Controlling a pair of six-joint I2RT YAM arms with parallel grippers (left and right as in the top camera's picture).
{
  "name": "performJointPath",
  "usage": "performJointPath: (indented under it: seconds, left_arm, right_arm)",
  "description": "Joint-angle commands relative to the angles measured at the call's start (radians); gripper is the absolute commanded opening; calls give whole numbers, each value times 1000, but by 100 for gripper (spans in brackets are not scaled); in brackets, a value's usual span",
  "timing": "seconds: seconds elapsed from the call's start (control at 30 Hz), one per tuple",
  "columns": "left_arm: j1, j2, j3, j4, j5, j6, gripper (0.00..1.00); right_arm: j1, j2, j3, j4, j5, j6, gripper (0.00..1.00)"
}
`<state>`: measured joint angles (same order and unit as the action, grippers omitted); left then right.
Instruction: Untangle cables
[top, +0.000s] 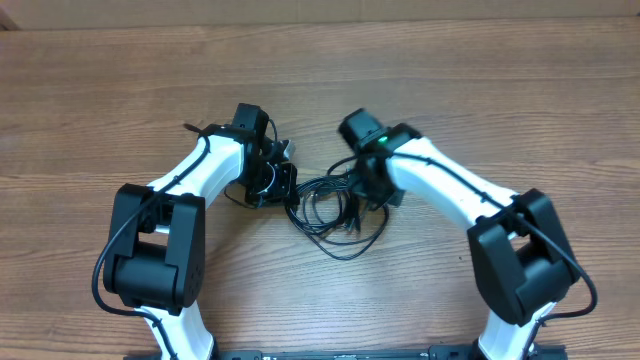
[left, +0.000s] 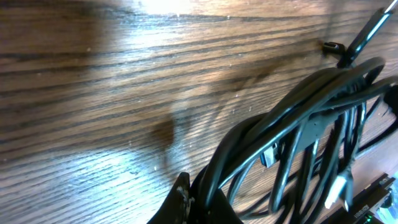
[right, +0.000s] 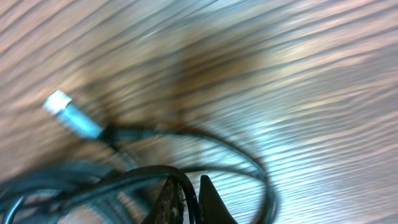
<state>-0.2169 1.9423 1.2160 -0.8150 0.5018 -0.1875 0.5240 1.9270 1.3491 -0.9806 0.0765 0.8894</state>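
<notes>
A bunch of thin black cables (top: 325, 205) lies in tangled loops on the wooden table between my two arms. My left gripper (top: 283, 182) is at the bunch's left side, and in the left wrist view it (left: 200, 196) is shut on several cable strands (left: 298, 130) that fan out to the right. My right gripper (top: 365, 190) is at the bunch's right side, and in the right wrist view it (right: 189, 202) is shut on one cable loop (right: 143, 174). A pale plug (right: 68, 112) ends a cable in that blurred view.
The wooden table (top: 320, 80) stretches all round the bunch. A small plug (left: 333, 45) lies on the wood at the far right of the left wrist view. The arm bases stand at the front edge.
</notes>
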Motion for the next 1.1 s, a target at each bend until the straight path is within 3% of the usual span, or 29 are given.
performJointPath:
  seconds: [0.0, 0.63, 0.77, 0.83, 1.0, 1.07]
  left_arm:
    - [52, -15, 0, -23, -191, -14, 4]
    - [53, -15, 0, -26, -195, -16, 4]
    - [53, -15, 0, -29, -196, -15, 7]
    - [53, -15, 0, -30, -196, -16, 13]
    - [53, -23, 8, -29, -128, 42, 19]
    - [53, -37, 21, -21, -69, 83, 22]
  right_arm:
    - [-142, -20, -18, -65, 237, 54, 4]
    - [-358, -55, -18, -174, 256, 19, 5]
    - [-380, -100, -14, -177, 252, 19, 9]
    - [-382, -136, -1, -177, 233, 9, 11]
    - [-380, -226, 27, -119, 74, -241, 15]
    - [-380, -256, 27, -89, -44, -357, 22]
